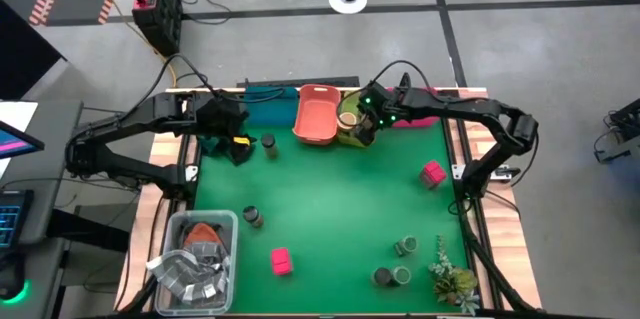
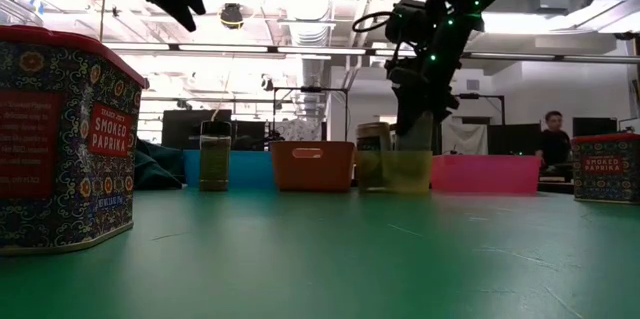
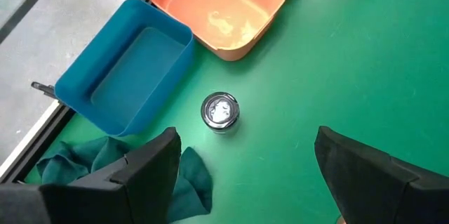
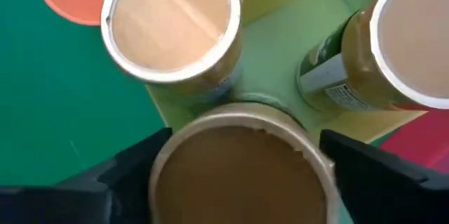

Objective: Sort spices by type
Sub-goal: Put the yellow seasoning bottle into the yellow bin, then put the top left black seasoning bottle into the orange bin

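Smoked paprika tin point(image 2: 62, 139) is looming low; overhead, right gripper point(image 1: 362, 125), jaws seemingly released, is hovering over yellow tray point(image 1: 352, 135).

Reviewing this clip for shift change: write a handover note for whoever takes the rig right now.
Right gripper: open, over the yellow-green tray, straddling a tan-topped cylinder between its fingers; two more tan-topped ones stand in or at that tray.
Left gripper: open, empty, hovering above a dark-lidded jar near the blue tray.
Orange tray and blue tray are empty; the pink tray cannot be judged.
Left: two pink boxes, dark-lidded jars, green-topped jars on the mat.
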